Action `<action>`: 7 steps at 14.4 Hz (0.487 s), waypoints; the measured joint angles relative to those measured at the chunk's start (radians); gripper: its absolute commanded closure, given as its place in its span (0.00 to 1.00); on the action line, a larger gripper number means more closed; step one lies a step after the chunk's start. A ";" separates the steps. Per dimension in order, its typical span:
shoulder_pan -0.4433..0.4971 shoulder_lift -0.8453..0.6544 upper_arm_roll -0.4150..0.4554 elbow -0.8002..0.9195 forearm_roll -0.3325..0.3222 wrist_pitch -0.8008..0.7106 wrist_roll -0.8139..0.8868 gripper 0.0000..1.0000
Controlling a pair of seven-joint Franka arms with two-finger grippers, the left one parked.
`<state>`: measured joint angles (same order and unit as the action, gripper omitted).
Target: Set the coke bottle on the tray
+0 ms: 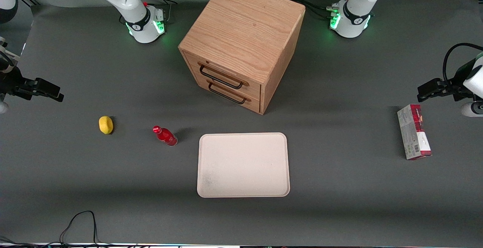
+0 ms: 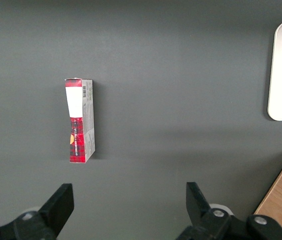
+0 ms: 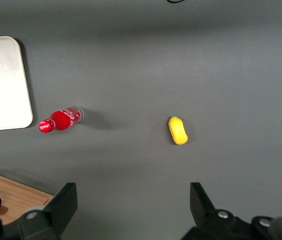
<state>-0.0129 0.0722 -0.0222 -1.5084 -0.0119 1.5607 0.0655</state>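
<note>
While the gripper point(image 3: 131, 210) hangs spread and empty, the coke bottle point(image 3: 60, 120) stands upright, well apart, just beside the tray point(image 3: 3, 85).

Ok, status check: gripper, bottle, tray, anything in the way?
Gripper open, empty, up at the working arm's end of the table. Bottle standing on the table beside the tray, not yet on it. Lemon clear of the path.
</note>
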 measured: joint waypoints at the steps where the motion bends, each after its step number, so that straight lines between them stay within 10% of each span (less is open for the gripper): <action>1: -0.001 0.000 0.000 0.000 0.000 0.000 0.000 0.00; 7: -0.001 0.000 0.002 -0.002 0.000 -0.008 0.000 0.00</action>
<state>-0.0134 0.0725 -0.0202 -1.5101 -0.0115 1.5525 0.0655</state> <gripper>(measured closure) 0.000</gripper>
